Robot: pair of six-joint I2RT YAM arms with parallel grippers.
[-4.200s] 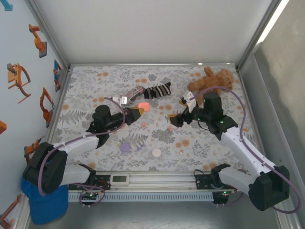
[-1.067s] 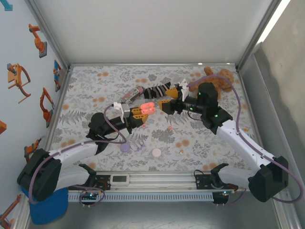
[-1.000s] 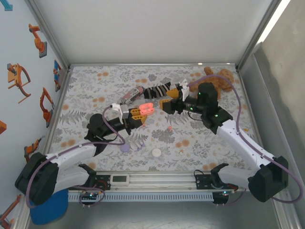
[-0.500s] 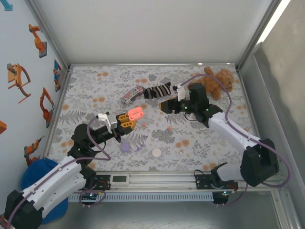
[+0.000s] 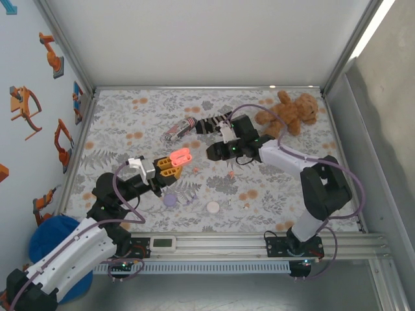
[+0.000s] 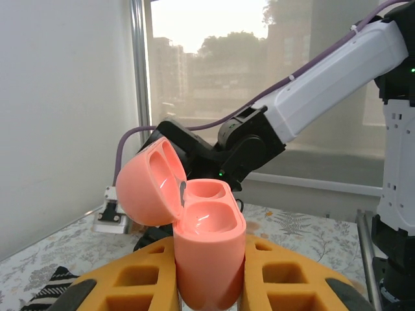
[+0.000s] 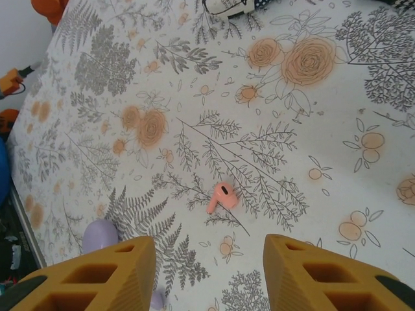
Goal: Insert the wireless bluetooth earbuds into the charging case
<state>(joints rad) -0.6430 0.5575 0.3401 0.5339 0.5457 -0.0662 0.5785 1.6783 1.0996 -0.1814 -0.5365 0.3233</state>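
— What is seen on the left?

— The left gripper is raised above the flowered table. Its fingers are closed on a salmon-pink charging case. The case is held upright, and its lid is swung back so that two wells are exposed.

— And on the table nearby?

— A round pale purple case and a round white case are laid toward the front edge, apart from each other. Further right, one salmon-pink earbud is found lying on the table. It is touched by nothing and is well apart from the charging case.

— How is the right gripper set?

— It is held above the table with its fingers parted to a middling width, and nothing is gripped between them. In the wrist view the earbud is seen on the table just ahead of the gap. A striped sock is laid behind the gripper. A teddy bear is placed near the far right corner.
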